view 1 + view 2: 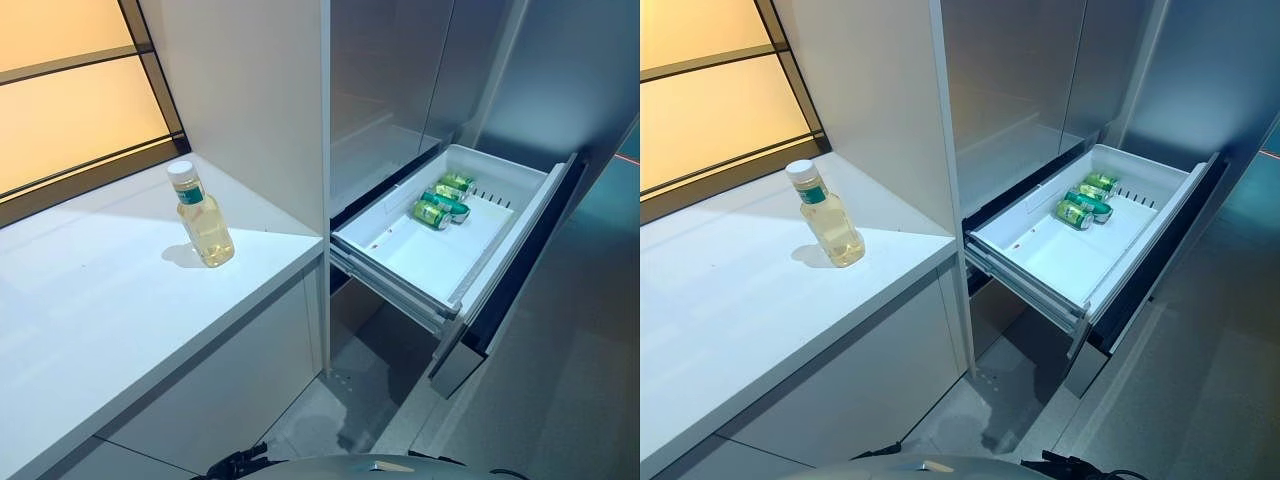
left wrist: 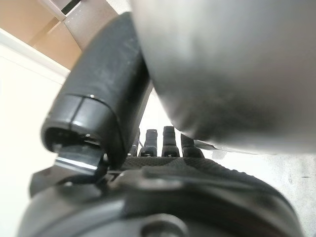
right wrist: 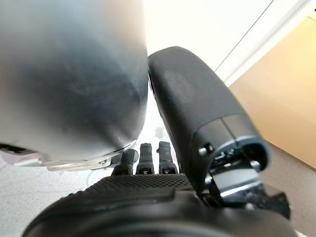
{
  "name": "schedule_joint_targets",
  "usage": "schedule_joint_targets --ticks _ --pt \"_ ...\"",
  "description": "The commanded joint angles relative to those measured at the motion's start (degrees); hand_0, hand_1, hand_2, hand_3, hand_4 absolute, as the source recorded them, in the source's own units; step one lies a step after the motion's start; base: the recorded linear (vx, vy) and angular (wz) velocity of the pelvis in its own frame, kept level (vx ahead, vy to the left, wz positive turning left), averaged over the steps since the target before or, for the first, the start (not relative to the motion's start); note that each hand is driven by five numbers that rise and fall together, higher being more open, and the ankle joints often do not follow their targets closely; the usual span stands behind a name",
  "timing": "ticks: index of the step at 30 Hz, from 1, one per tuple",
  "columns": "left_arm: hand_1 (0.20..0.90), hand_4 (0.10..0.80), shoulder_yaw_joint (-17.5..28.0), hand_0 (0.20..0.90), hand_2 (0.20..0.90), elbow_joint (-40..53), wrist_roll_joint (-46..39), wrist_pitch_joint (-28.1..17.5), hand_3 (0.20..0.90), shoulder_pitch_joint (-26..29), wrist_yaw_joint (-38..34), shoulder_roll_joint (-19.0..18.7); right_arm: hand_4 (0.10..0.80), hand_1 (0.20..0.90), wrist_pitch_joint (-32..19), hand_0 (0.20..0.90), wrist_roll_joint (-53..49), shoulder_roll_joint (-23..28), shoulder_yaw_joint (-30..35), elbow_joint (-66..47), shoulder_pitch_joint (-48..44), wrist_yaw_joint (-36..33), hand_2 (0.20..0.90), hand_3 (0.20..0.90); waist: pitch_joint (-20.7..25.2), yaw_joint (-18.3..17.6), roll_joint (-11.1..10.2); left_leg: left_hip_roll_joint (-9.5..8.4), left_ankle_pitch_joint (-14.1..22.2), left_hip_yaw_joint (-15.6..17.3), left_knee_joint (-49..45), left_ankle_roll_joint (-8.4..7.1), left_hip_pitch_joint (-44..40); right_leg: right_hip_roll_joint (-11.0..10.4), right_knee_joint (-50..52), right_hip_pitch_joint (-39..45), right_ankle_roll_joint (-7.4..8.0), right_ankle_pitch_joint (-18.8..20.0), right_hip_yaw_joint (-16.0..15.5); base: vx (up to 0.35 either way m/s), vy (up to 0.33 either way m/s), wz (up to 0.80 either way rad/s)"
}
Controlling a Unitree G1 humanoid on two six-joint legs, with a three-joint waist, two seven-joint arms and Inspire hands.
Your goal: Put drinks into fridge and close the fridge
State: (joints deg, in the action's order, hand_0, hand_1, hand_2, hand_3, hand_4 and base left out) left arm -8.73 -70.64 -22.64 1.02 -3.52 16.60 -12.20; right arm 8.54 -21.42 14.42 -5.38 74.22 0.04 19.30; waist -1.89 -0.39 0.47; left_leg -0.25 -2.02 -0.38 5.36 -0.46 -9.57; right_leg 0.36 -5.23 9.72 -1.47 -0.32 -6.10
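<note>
A clear bottle (image 1: 204, 225) of pale yellow drink with a white cap and green label stands upright on the white counter (image 1: 90, 310), near its right end. The fridge's lower drawer (image 1: 405, 262) is pulled out, a white bin with green cans (image 1: 443, 200) lying at its far end. My left hand (image 2: 163, 192) shows in the left wrist view with straight fingers (image 2: 168, 140) and holds nothing. My right hand (image 3: 148, 197) shows in the right wrist view, also with straight fingers (image 3: 145, 158), and is empty. Both hands hang well away from the bottle and the drawer.
The fridge's grey upper doors (image 1: 385, 90) are closed above the drawer. A white side panel (image 1: 250, 90) separates counter and fridge. A lit orange window (image 1: 70, 90) runs behind the counter. Grey floor (image 1: 560, 380) lies below and right of the drawer's dark front (image 1: 520, 265).
</note>
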Motion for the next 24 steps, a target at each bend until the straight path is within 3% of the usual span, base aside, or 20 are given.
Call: schedule_joint_targets --ticks 1,8,12,14,17,19,21,22,24 --pt "0.9 0.8 0.2 0.9 0.9 -3.0 -1.9 -2.7 0.9 4.0 1.2 1.7 0.8 0.9 0.5 0.9 -0.5 -1.8 -0.3 4.2 -2.4 3.5 0.9 0.9 -0.7 0.5 -0.1 -1.68 3.9 4.8 -1.2 1.53 -0.1 -1.9 2.5 -1.1 3.58 -0.3 -1.3 0.0 0.0 0.0" --pt "0.9 0.8 -2.7 0.9 0.9 -1.7 6.1 -7.5 0.9 4.7 1.7 1.0 0.8 0.9 0.5 0.9 -0.1 -1.5 -1.0 3.9 -2.6 3.3 0.9 0.9 -0.8 0.2 0.1 -1.64 4.0 5.2 -1.2 1.48 -0.1 -1.9 2.7 -1.3 3.63 -0.3 -1.1 0.0 0.0 0.0" --pt "0.9 0.8 -8.1 0.9 0.9 3.2 10.5 -9.4 0.9 6.4 12.2 -0.2 0.8 0.9 1.3 0.9 0.0 -0.6 -2.1 3.3 -3.6 3.4 0.9 0.9 -1.2 -0.2 0.8 -1.49 3.9 5.5 -1.2 1.4 0.1 -1.8 3.2 -2.0 3.81 -0.5 -0.5 -0.028 0.015 -0.02" --pt "0.9 0.8 -11.7 0.9 0.9 9.6 10.0 -6.9 0.9 7.4 19.3 -1.4 0.8 0.9 1.9 0.9 0.2 0.3 -2.6 2.7 -4.3 3.6 0.9 0.9 -1.6 -0.4 1.3 -1.37 3.9 5.5 -1.1 1.41 0.3 -1.7 3.3 -2.3 3.92 -0.5 -0.2 -0.051 0.033 -0.03" --pt "0.9 0.8 -15.2 0.9 0.9 24.8 3.7 2.2 0.9 9.2 32.7 -4.8 0.8 0.9 2.4 0.9 0.4 1.6 -2.9 2.2 -4.8 3.9 0.9 0.9 -2.0 -0.6 2.2 -1.34 3.7 5.4 -0.8 1.46 0.4 -1.7 3.3 -2.7 4.22 -0.2 0.2 -0.037 0.039 -0.02" --pt "0.9 0.8 -13.0 0.9 0.9 41.8 -7.3 13.9 0.9 11.5 45.6 -7.7 0.8 0.9 1.5 0.9 0.6 2.0 -2.4 2.9 -4.8 4.2 0.9 0.9 -2.0 -0.2 2.7 -1.32 3.7 5.1 -0.5 1.62 0.4 -1.9 2.9 -2.6 4.43 0.1 0.2 -0.01 0.015 0.0" --pt "0.9 0.8 -10.5 0.9 0.9 56.5 -19.5 23.0 0.9 13.0 49.2 -7.9 0.8 0.9 0.4 0.9 1.7 1.8 -1.2 3.6 -4.2 4.1 0.9 0.9 -1.9 0.1 2.7 -1.36 4.0 4.7 -0.4 1.77 0.2 -2.1 2.6 -2.2 4.56 0.3 0.0 0.001 -0.003 0.02" --pt "0.9 0.8 -9.2 0.9 0.9 63.6 -24.3 27.1 0.9 13.6 47.2 -7.6 0.8 0.9 -0.3 0.9 2.3 1.5 -0.8 4.0 -3.9 4.0 0.9 0.9 -1.7 0.4 2.7 -1.4 4.1 4.5 -0.4 1.82 0.5 -2.2 2.4 -2.4 4.52 0.5 0.0 0.008 -0.013 0.06" --pt "0.9 0.8 -8.0 0.9 0.9 69.5 -33.9 28.0 0.9 14.6 46.0 -7.0 0.8 0.9 -1.2 0.9 2.3 0.9 -0.6 4.5 -3.2 3.8 0.9 0.9 -1.4 0.7 2.4 -1.46 4.3 4.0 -0.4 1.88 0.5 -2.2 2.1 -2.2 4.47 0.7 0.0 0.015 -0.021 0.06"
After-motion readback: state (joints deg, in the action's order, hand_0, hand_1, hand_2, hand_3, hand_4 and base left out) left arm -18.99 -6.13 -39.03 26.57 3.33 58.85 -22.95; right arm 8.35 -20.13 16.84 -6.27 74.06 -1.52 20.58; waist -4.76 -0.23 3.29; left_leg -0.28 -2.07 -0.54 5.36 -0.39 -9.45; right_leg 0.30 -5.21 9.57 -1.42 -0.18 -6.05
